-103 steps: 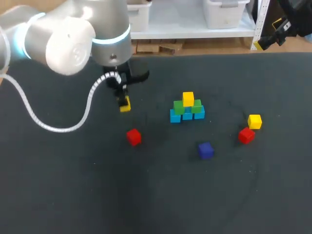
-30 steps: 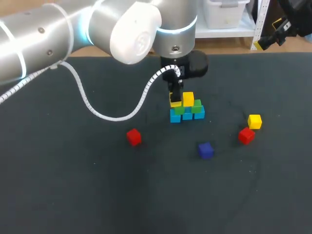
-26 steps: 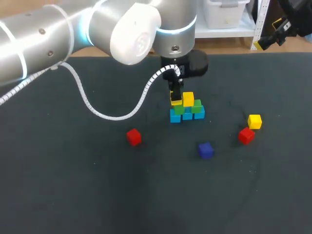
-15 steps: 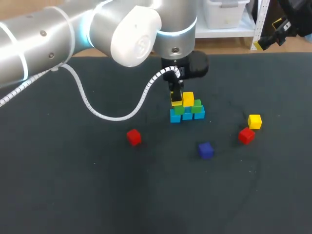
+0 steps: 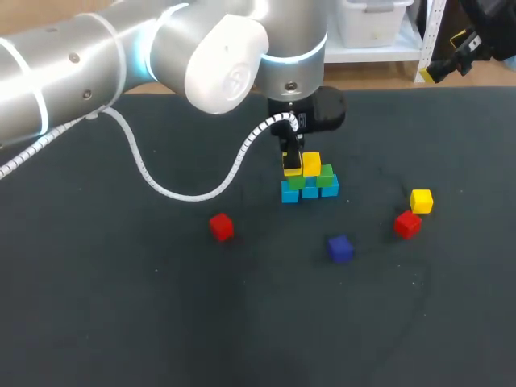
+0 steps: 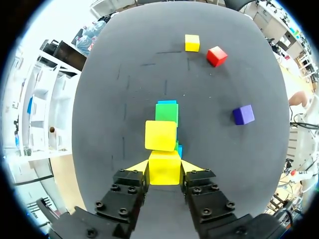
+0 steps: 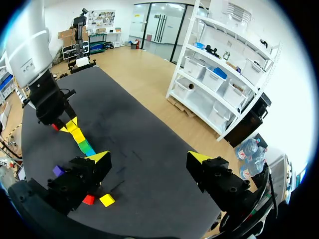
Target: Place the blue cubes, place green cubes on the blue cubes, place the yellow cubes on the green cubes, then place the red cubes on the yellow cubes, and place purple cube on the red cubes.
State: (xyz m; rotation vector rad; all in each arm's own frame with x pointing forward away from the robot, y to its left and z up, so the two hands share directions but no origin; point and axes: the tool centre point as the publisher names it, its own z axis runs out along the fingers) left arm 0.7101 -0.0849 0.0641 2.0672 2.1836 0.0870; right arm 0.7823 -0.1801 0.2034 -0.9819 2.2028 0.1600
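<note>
My left gripper [image 5: 292,164] is shut on a yellow cube [image 5: 291,168] [image 6: 164,168], which hangs at the left end of the stack, just over a green cube [image 5: 296,183]. The stack has a row of blue cubes [image 5: 310,192], two green ones above them and a yellow cube [image 5: 311,164] [image 6: 160,135] on the greens. Loose on the table lie a red cube [image 5: 221,226], a purple cube [image 5: 339,248] [image 6: 243,114], another red cube [image 5: 407,224] [image 6: 216,56] and a yellow cube [image 5: 420,201] [image 6: 192,43]. My right gripper [image 7: 149,158] stands open and empty, high off the table's side.
The left arm [image 5: 161,56] crosses the table's back left, with its white cable [image 5: 145,173] hanging down over the mat. The dark table [image 5: 121,306] has open surface in front.
Since the earliest frame the left arm has carried the yellow cube from the back left over to the stack. In the last second it has barely shifted.
</note>
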